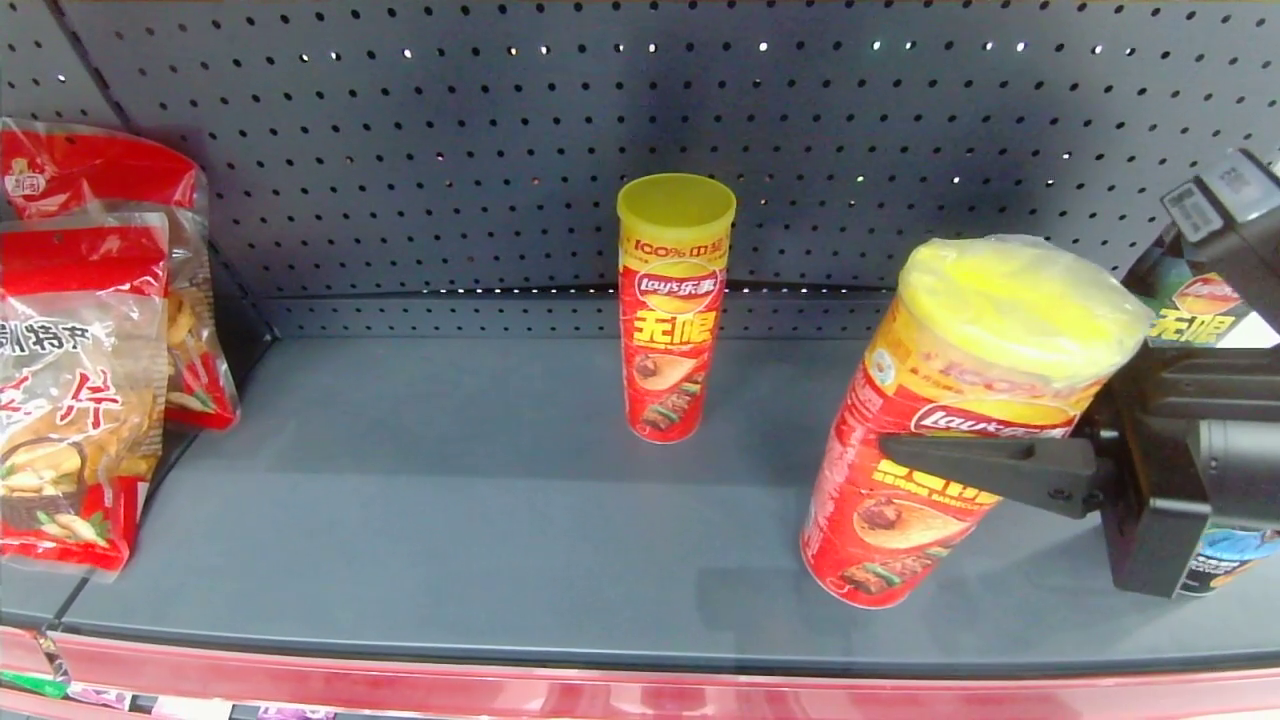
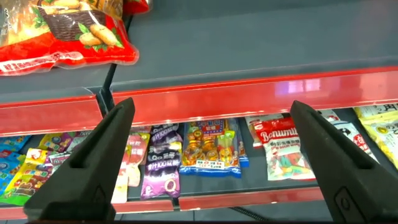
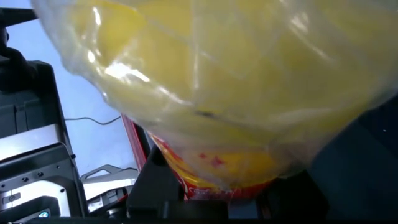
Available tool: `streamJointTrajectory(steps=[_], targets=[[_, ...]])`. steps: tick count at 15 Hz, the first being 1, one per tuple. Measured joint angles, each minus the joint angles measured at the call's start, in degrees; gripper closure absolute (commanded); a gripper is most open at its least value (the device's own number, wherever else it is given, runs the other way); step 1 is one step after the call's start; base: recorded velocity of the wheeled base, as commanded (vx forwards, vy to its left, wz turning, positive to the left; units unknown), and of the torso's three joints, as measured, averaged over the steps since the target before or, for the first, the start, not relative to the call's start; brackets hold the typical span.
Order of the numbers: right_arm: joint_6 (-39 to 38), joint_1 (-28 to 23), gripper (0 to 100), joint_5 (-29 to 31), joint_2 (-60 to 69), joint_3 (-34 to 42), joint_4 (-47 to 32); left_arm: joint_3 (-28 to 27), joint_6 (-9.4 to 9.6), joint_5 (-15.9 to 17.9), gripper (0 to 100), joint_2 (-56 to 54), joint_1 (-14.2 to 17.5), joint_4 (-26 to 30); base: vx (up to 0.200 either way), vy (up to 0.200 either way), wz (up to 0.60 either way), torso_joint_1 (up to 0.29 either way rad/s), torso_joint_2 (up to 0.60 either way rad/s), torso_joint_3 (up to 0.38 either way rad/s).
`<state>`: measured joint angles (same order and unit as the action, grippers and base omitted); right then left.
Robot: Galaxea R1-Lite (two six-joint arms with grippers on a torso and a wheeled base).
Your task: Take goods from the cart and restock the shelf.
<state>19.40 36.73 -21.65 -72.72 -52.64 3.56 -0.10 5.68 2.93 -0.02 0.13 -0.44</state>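
1. The right hand (image 1: 940,440) is gripping a red chip can (image 1: 950,390) round its middle, holding it tilted over the front right part of the shelf (image 1: 450,500)
2. A second chip can (image 1: 673,310) is standing upright near the shelf's back, well apart from the held one
3. Snack bags (image 1: 90,380) are lying at the shelf's left end
4. The left hand (image 2: 211,106) is hanging with fingers spread wide, gripping nothing, before the red shelf edge (image 2: 249,96)

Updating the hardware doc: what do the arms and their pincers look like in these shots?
The left pincer has two matte black wedge fingers tapering to blunt tips, one with a small round mark near its base. The right pincer is black too: a flat tapered finger with screw heads near its base, on a boxy black body. A white coded label sits on the black housing above.
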Motion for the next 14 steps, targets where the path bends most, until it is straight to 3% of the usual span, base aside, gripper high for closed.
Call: streamJointTrajectory(steps=[4, 5, 7, 9, 12, 14], targets=[[0.0, -1.23, 100, 0.0, -0.62, 0.18, -0.06, 0.0, -0.24, -0.83, 0, 0.0, 0.02, -0.11, 0.0, 0.0, 0.0, 0.0, 0.0, 0.0], [0.01, -1.49, 100, -0.02, -0.68, 0.29, -0.09, 0.0, -0.84, -1.95, 0, 0.0, 0.07, -0.1, 0.0, 0.0, 0.0, 0.0, 0.0, 0.0], [0.0, -1.73, 100, -0.13, -0.79, 0.41, -0.09, 0.0, -4.64, -5.16, 0, 0.0, 0.17, -0.07, 0.0, 0.0, 0.0, 0.0, 0.0, 0.0], [0.0, -1.78, 100, -0.22, -0.99, 0.57, 0.02, -1.08, -4.82, -5.44, 0, 0.18, 0.13, -1.77, 0.0, 0.0, 0.0, 0.0, 0.0, 0.0], [0.0, -1.56, 100, -0.32, -1.45, 0.96, 0.45, -5.13, -5.41, -7.83, 0, 5.91, -4.82, -13.41, 0.0, 0.0, 0.0, 0.0, 0.0, 0.0], [0.01, -1.49, 100, -0.29, -1.76, 0.63, 1.34, -7.28, -3.52, -7.33, 0, 12.51, -10.39, -12.71, 0.0, 0.0, 0.0, 0.0, 0.0, 0.0]])
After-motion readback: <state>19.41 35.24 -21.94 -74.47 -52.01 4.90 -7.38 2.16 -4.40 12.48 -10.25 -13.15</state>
